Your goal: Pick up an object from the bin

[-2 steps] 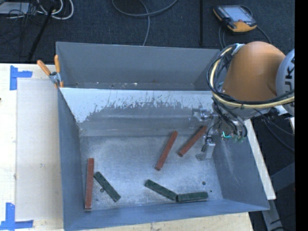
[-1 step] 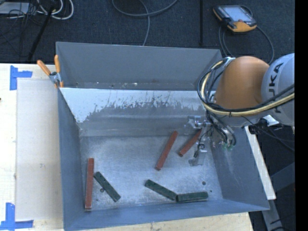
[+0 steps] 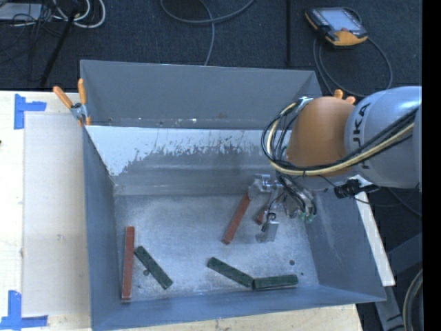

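My gripper (image 3: 267,226) hangs low over the right middle of the bin floor, under the arm's orange cover. A small reddish-brown piece (image 3: 260,217) shows right against its left side; whether it is held I cannot tell. Just left of the gripper a brown stick (image 3: 236,221) lies slanted, its upper end toward the back wall. In front of the gripper, near the bin's front wall, lie two dark green sticks: one slanted (image 3: 231,272) and one nearly level (image 3: 275,281), end to end.
At the front left a long brown stick (image 3: 128,263) lies along the left wall, with another dark green stick (image 3: 153,267) slanted beside it. The arm enters over the bin's right rim.
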Robot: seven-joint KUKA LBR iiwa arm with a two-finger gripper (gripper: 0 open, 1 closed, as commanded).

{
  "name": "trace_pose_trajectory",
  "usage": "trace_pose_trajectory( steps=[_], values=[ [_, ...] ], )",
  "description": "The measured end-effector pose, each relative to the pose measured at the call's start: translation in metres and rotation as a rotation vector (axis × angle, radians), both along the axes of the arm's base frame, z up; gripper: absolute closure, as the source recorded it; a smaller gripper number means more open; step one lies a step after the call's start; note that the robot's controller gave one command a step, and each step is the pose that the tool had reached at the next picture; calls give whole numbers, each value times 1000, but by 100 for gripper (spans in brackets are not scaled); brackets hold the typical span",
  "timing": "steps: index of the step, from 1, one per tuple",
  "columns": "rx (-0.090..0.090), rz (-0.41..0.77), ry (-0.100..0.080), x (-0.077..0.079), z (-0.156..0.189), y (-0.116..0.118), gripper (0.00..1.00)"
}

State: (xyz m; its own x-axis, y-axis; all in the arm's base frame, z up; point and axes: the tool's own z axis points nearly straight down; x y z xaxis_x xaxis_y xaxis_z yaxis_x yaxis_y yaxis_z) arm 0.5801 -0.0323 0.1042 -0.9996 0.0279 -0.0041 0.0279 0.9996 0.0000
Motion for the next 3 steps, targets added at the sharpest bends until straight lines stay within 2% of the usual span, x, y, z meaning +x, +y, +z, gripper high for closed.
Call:
trace_pose_trajectory(
  steps=[1, 2, 3],
  values=[
    [1, 21, 6, 26, -31, -8, 0],
    [2, 33, 1, 20, -32, 53, 100],
    [2, 34, 1, 20, -32, 53, 100]
  ],
)
